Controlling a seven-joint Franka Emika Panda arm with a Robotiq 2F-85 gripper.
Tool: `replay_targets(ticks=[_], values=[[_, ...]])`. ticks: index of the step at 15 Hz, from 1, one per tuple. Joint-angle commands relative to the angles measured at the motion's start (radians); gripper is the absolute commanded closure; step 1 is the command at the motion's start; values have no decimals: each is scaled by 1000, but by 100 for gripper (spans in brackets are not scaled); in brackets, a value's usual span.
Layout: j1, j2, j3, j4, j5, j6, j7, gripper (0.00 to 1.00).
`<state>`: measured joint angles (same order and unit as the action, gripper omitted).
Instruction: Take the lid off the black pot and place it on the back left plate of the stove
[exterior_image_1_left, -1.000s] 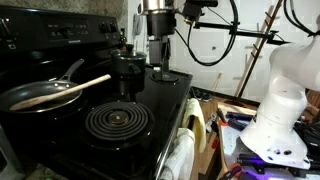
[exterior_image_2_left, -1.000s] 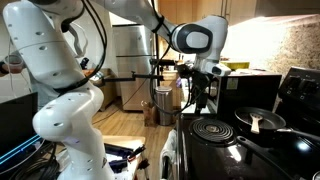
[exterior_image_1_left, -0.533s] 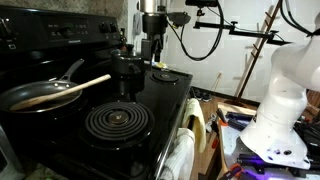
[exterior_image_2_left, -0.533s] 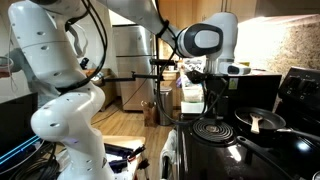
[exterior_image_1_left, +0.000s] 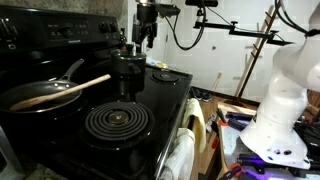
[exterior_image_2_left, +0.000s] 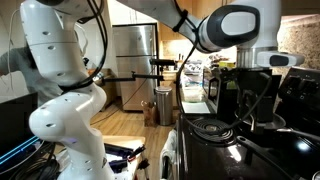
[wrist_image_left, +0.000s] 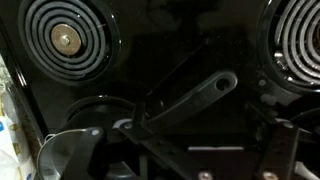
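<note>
My pincer (exterior_image_1_left: 146, 40) hangs above the rear of the stove (exterior_image_1_left: 165, 100), just over and beside the black pot (exterior_image_1_left: 128, 75); its jaws are spread. I judge I'm held high to line up on the lid (exterior_image_1_left: 128, 58). It sits on the pot, dark and hard to make out.

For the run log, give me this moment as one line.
stage: pre-grasp | tool: hovers above black pot, apart | lid: on pot, ungrasped | jaws: spread
</note>
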<state>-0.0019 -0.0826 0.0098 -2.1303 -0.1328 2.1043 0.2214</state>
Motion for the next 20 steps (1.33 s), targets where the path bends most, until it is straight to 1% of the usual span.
replay_targets(ticks=[1,2,4,7,10,13,15,16,19,20], values=[[-26,97,-29,149,-24,-20,-31,0],[-29,118,-39,184,-8,-19,-45,0],[-36,174,-59,259,-27,-27,-48,0],[-49,260,-88,360,-24,-25,-52,0],[-64,338,-112,442,-6,-6,-82,0],[-81,395,-122,510,3,18,-130,0],[-74,390,-123,509,-6,46,-116,0],[-71,380,-127,488,-5,23,-94,0],[-70,386,-126,502,-5,29,-94,0],[-67,381,-119,489,8,30,-90,0]])
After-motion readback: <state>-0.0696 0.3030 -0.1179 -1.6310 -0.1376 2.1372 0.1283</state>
